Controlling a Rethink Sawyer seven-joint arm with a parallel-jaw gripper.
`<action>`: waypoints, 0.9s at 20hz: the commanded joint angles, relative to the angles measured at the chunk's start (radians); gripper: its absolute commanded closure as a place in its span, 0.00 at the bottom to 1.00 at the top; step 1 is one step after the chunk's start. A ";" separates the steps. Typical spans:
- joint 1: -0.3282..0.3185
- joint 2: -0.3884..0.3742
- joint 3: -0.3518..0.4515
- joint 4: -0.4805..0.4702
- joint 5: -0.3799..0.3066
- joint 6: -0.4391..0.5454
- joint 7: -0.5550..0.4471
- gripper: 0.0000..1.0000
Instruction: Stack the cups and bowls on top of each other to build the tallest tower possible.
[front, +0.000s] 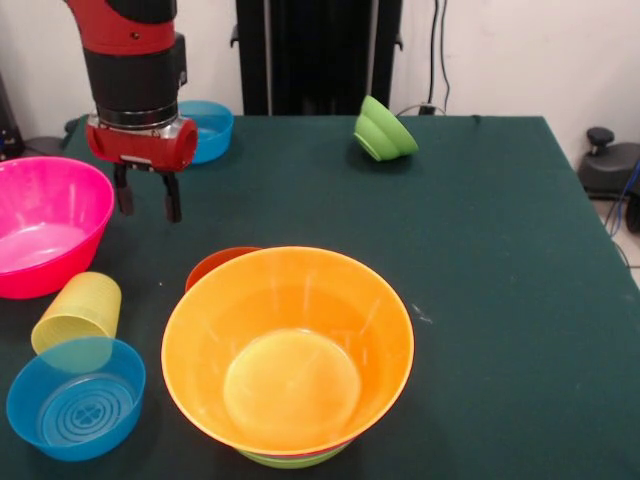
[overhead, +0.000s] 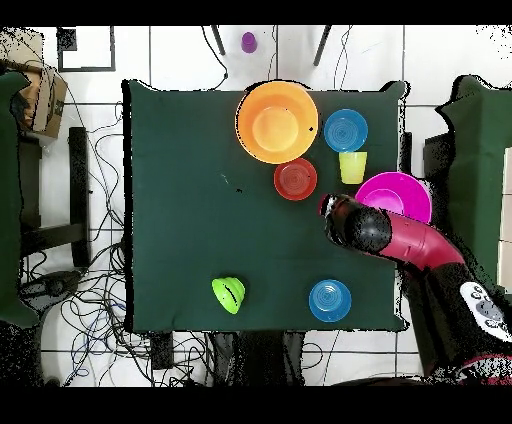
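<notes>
A big orange bowl (front: 288, 345) (overhead: 277, 121) tops the tower near the table's front, with a lime green bowl (front: 295, 461) lowest under it. A red-orange bowl (front: 215, 265) (overhead: 295, 179) peeks out behind the tower. The yellow cup (front: 78, 310) (overhead: 352, 167) lies on its side between a big pink bowl (front: 45, 225) (overhead: 395, 195) and a small blue bowl (front: 75, 398) (overhead: 345, 130). My gripper (front: 147, 200) hangs open and empty above the cloth, right of the pink bowl. A second blue bowl (front: 205, 130) (overhead: 330, 300) and a tipped green bowl (front: 383, 130) (overhead: 229, 294) sit at the far side.
The red arm (overhead: 400, 240) reaches over the table's edge beside the pink bowl. A small purple thing (overhead: 249, 42) lies off the table on the floor. The green table (front: 500, 300) has open cloth on the right half of the front view.
</notes>
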 joint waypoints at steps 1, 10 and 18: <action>0.008 0.040 0.082 -0.029 -0.053 -0.023 -0.025 0.00; 0.002 0.009 0.085 -0.020 -0.044 0.016 -0.039 0.00; -0.008 -0.037 0.093 -0.008 -0.031 0.078 -0.056 0.00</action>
